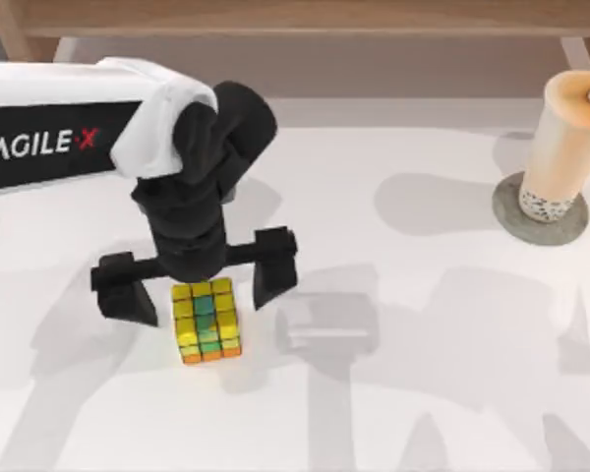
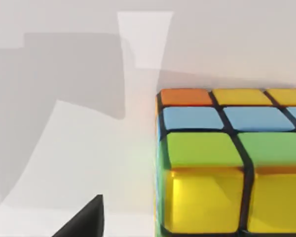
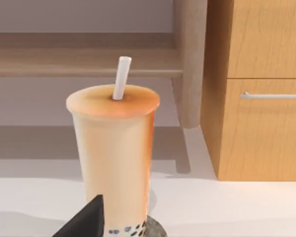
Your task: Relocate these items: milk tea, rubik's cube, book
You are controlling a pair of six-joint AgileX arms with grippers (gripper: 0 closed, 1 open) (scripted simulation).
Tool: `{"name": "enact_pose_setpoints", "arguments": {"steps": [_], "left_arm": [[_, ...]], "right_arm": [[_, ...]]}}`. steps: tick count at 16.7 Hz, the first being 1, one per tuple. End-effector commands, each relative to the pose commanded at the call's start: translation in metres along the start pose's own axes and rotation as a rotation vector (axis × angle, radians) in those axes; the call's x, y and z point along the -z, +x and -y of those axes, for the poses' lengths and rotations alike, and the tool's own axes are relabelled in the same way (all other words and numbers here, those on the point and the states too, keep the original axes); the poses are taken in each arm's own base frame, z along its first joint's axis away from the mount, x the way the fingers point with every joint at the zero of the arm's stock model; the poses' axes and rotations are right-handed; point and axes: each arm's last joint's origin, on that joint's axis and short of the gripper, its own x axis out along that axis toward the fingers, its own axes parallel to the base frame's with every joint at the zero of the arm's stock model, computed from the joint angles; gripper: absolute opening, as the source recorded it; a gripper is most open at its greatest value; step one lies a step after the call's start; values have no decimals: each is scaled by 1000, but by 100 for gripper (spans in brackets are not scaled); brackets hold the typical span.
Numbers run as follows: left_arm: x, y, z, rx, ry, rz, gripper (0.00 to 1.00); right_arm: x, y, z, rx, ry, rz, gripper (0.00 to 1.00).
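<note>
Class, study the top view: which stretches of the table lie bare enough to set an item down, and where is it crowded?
Bare table runs between the rubik's cube and the milk tea, and along the near edge. It is crowded at the cube, where the left gripper hangs open astride it, and at the right edge, where the cup stands on a grey disc.

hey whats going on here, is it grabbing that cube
Not yet gripped. The left gripper hangs over the rubik's cube left of the middle of the white table, fingers spread wide on either side of the cube's far end. The milk tea stands upright on a grey round disc at the table's right edge; the right wrist view faces the cup from close by, with a wooden drawer cabinet behind.
</note>
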Motion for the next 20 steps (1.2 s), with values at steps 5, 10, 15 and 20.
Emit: {"name": "enact_pose_setpoints", "arguments": {"steps": [5,10,15,20], "left_arm": [[1,4,0,-3,0,-3,92],[1,4,0,-3,0,-3,55],[1,4,0,-3,0,-3,17],[1,4,0,-3,0,-3,0]], "right_arm": [[0,0,0,0,0,0,100],[0,0,0,0,0,0,100],[0,0,0,0,0,0,100],[0,0,0,0,0,0,100]]}}
